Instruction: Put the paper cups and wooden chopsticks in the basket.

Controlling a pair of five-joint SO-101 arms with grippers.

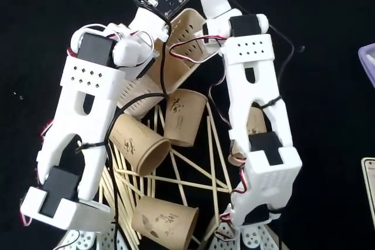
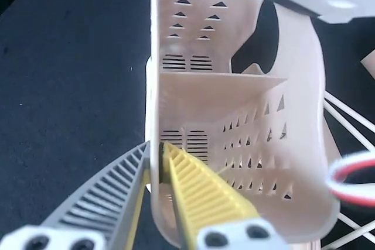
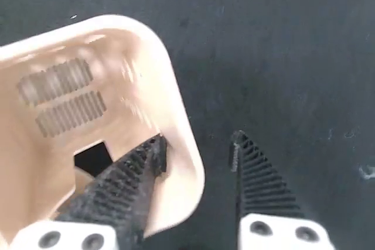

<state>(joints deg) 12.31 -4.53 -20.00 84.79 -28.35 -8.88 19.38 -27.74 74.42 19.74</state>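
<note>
Beige basket point(image 2: 199, 95) wall sits pinched in left pincer point(image 2: 155, 147); right pincer point(image 3: 197, 139) straddles its corner rim, spread.

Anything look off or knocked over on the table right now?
Yes. The basket looks tilted rather than upright, its wall pinched by the left end effector, the right end effector open astride its rim. Paper cups lie toppled among scattered chopsticks.

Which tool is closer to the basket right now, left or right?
Left: the left tool is clamped shut on the basket wall; the right tool is open, straddling its rim.
</note>
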